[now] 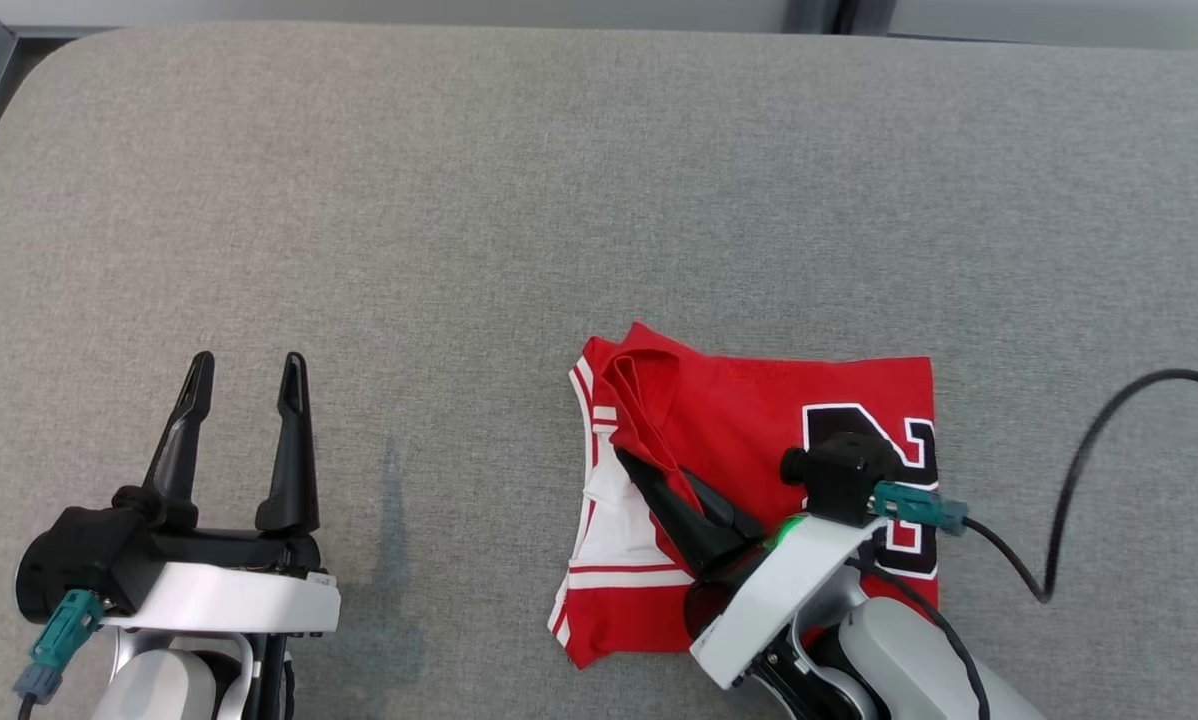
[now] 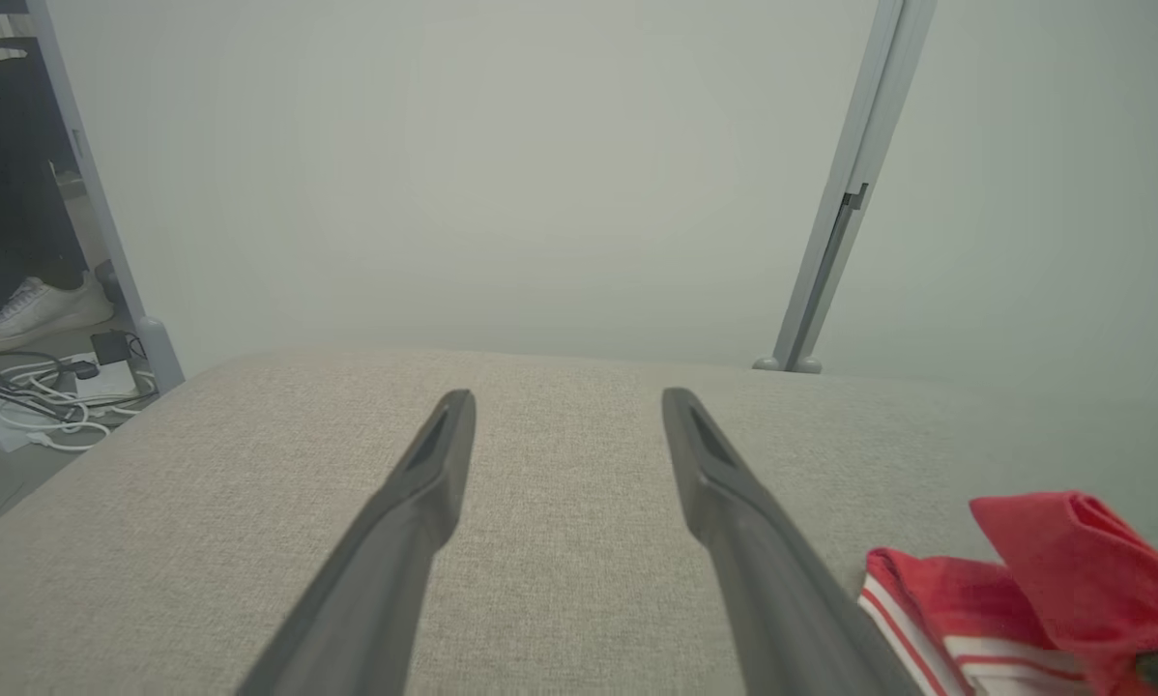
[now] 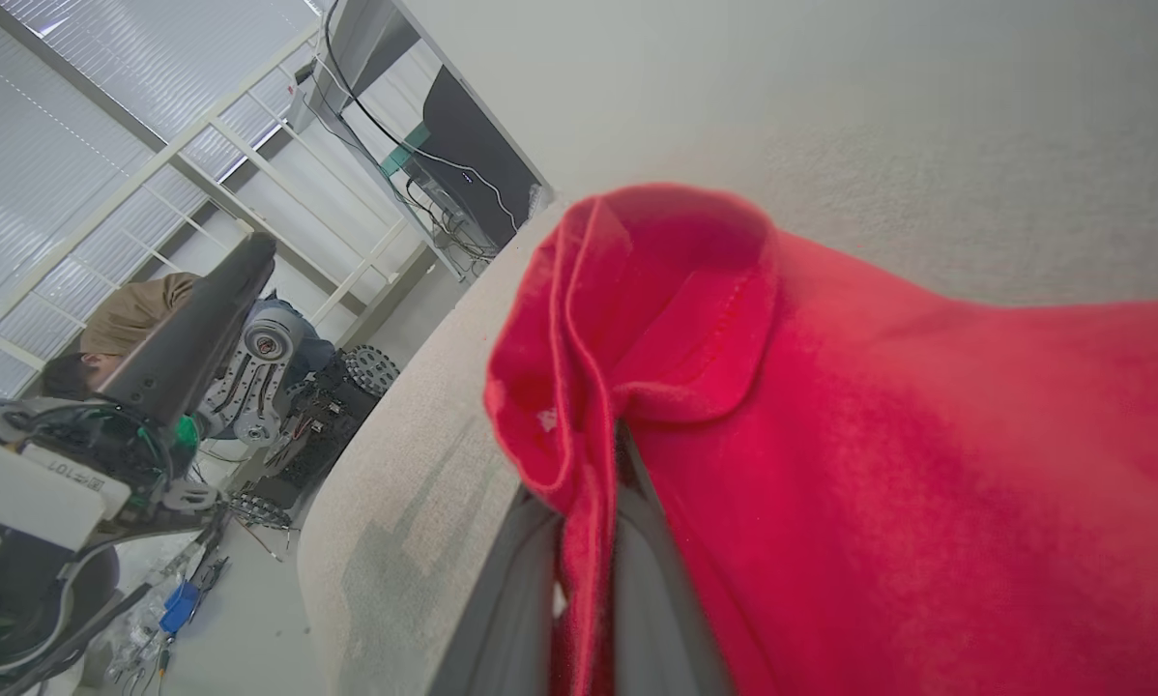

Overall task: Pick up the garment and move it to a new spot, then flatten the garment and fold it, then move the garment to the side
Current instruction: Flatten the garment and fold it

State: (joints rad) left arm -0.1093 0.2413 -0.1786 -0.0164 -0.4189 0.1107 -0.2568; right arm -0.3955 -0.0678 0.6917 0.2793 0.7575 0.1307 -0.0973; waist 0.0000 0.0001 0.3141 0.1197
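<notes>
The wide grey woven-fabric tabletop spreads far ahead of both sets of jaws, leaving plenty of room to either side. On it lies the red sports jersey with white stripes and a black numeral, folded into a rough square. Most of it sits beneath and to the right of the right jaws, well apart from the left ones.

The right gripper leans in low over the jersey's left part. Its jaws are clenched on a raised red ridge of cloth near the striped edge, and the right wrist view shows the cloth pinched between the two fingers. That hold looks meant for folding that flap of cloth over.

The left gripper hovers over bare fabric with jaws spread and nothing in them, probably keeping out of the way.

A thin black cable loops behind the right wrist.
</notes>
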